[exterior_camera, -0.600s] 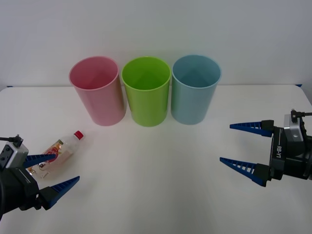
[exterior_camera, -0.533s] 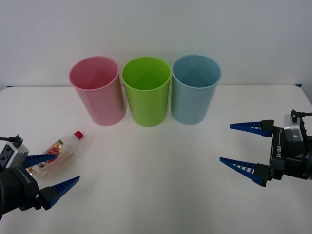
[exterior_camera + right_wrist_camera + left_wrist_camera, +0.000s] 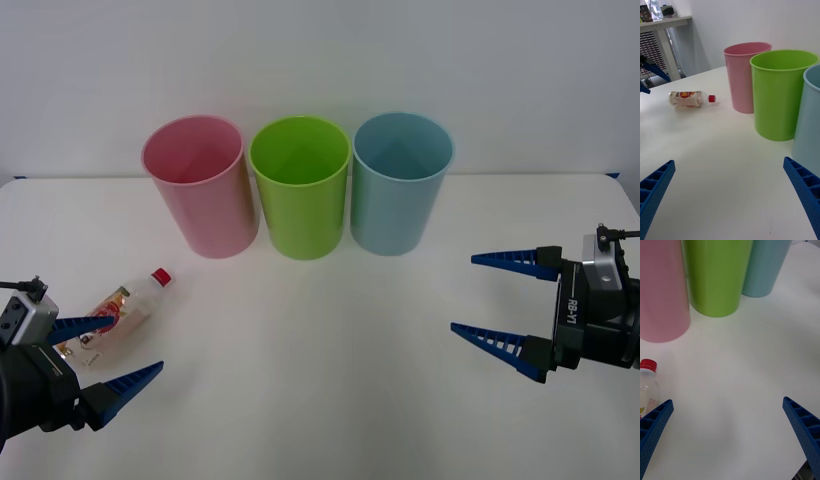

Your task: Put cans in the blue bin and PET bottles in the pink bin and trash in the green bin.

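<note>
Three tubs stand in a row at the back of the white table: the pink bin (image 3: 200,185) on the left, the green bin (image 3: 300,185) in the middle, the blue bin (image 3: 402,182) on the right. A PET bottle (image 3: 122,312) with a red cap lies on its side at the left, cap toward the pink bin. My left gripper (image 3: 113,351) is open well above the level of the bottle's near end, one finger crossing over its base. My right gripper (image 3: 496,298) hangs open at the right, in front of the blue bin, holding nothing.
The table's middle is bare white surface (image 3: 320,350). In the right wrist view a desk with shelving (image 3: 662,37) stands beyond the table's left side. A pale wall (image 3: 320,60) rises right behind the bins.
</note>
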Controlling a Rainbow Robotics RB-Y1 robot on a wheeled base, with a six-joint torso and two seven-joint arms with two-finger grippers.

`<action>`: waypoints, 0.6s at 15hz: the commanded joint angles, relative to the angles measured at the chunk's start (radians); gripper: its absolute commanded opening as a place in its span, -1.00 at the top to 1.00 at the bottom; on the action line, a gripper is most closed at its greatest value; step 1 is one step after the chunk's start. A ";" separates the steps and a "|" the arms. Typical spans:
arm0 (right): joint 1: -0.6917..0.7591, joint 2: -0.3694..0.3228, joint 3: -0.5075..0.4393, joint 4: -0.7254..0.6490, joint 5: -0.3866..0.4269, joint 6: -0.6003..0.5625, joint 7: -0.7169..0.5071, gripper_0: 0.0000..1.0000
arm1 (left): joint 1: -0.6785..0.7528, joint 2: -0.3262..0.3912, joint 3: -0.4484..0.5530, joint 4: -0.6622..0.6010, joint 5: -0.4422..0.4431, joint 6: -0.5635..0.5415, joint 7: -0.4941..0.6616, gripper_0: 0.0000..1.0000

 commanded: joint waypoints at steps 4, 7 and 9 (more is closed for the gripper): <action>0.000 0.000 0.000 0.000 0.000 0.000 0.000 -1.00 | 0.000 0.000 0.000 0.000 0.000 0.000 0.000 -1.00; 0.000 0.000 0.000 0.000 0.000 0.000 0.000 -1.00 | 0.000 0.000 0.000 0.000 0.000 0.000 0.000 -1.00; 0.000 0.000 0.000 0.000 0.000 0.000 0.000 -1.00 | 0.000 0.000 0.000 0.000 0.000 0.000 0.000 -1.00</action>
